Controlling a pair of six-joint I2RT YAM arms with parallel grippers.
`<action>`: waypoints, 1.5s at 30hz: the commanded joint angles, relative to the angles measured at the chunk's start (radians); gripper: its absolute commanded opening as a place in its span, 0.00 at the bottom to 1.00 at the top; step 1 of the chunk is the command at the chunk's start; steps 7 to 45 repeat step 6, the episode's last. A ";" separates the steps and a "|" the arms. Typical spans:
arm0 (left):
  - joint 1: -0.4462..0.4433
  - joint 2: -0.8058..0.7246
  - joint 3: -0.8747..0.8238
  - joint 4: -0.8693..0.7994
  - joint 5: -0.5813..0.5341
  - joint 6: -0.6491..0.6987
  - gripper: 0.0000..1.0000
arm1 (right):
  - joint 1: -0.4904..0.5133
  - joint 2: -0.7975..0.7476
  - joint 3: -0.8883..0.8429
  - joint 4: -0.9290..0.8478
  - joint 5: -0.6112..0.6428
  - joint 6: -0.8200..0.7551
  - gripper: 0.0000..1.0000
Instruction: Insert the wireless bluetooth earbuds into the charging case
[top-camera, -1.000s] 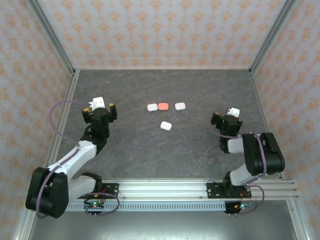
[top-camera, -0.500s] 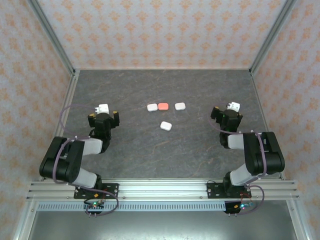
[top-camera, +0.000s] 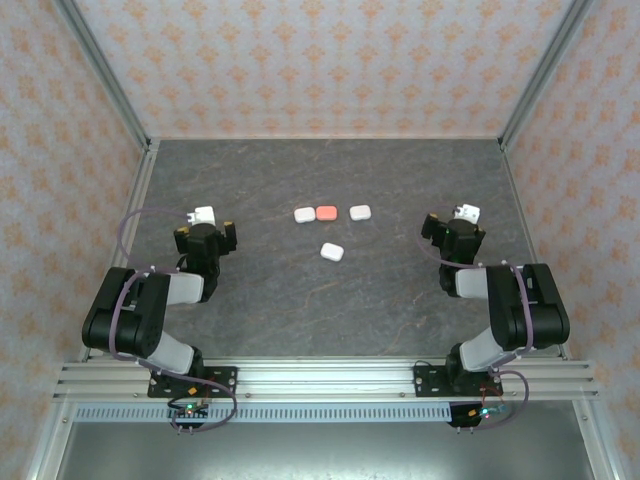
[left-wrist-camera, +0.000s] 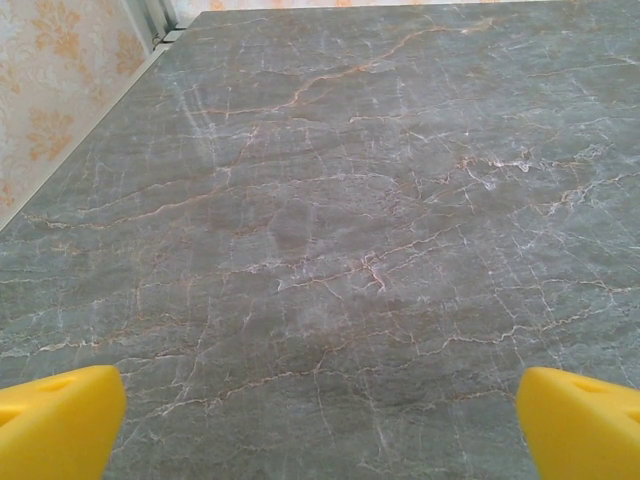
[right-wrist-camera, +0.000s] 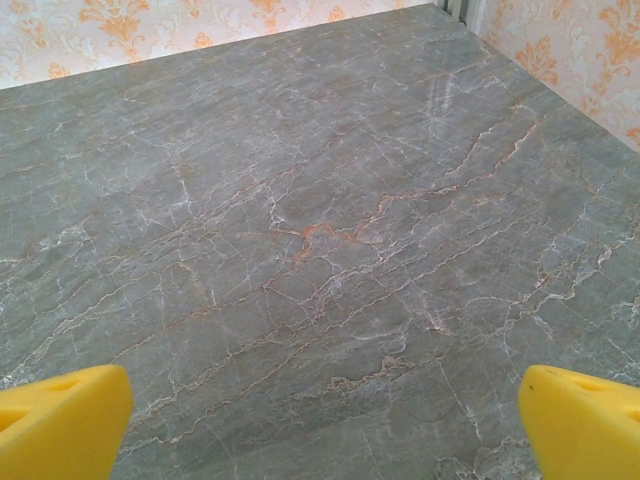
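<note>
Top view: three cases (top-camera: 327, 213) sit in a row, long sides across, with a lone case (top-camera: 332, 252) lying slantwise nearer the arms, all mid-surface (top-camera: 300, 310). They lie about midway between the left arm (top-camera: 190, 285) and right arm (top-camera: 470, 280), inward of both, and neither is clearly nearer. The earbuds are too small to tell.

Left wrist: yellow fingertips (left-wrist-camera: 55, 420) stand wide apart, so the left jaws are open and empty over bare surface.

Right wrist: fingertips (right-wrist-camera: 60, 415) are equally spread, so the right jaws are open and empty.

Table (top-camera: 330, 310): grey marble, rust-orange veins. Walls (top-camera: 330, 60): pale, orange floral motif. Three white cases (top-camera: 305, 214) (top-camera: 360, 212) (top-camera: 332, 252), one salmon-pink case (top-camera: 327, 213). Fingertips (left-wrist-camera: 55, 420) yellow.
</note>
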 joint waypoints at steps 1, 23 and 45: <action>0.004 -0.010 0.020 0.035 0.002 -0.007 1.00 | -0.003 -0.002 0.012 -0.007 -0.010 -0.009 0.99; 0.004 -0.010 0.020 0.035 0.002 -0.007 1.00 | -0.004 -0.005 0.007 -0.002 -0.010 -0.011 0.99; 0.004 -0.010 0.020 0.035 0.002 -0.007 1.00 | -0.004 -0.005 0.007 -0.002 -0.010 -0.011 0.99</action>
